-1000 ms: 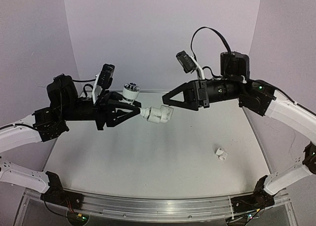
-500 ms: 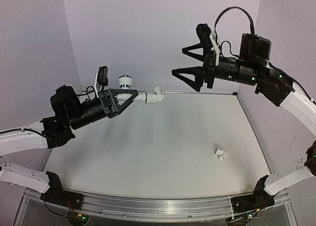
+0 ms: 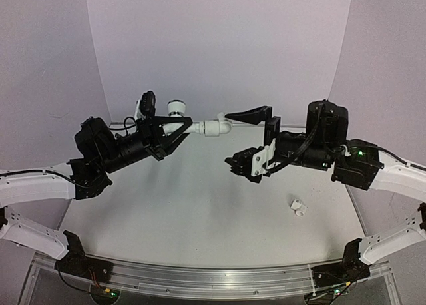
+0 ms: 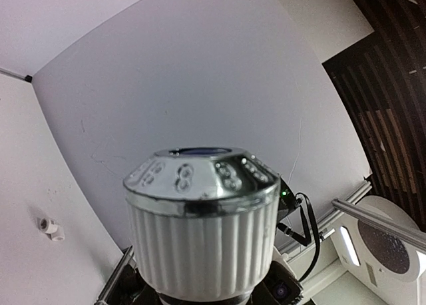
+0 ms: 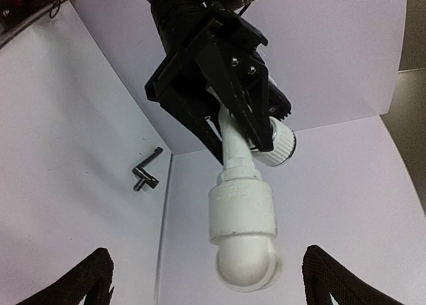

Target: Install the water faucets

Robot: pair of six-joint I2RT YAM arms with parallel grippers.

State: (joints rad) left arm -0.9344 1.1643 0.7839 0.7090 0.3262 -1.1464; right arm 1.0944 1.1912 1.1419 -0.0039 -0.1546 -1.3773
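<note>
One faucet (image 3: 212,127), one fitting (image 3: 299,208), one crank (image 5: 147,171)

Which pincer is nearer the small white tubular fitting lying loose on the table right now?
Right. The open right pincer hovers above and left of the small white tubular fitting; the left pincer, shut on the white plastic faucet, sits farther left.

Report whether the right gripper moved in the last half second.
Yes. The right gripper dropped lower, closer to the loose white fitting lying unmoved on the table.
</note>
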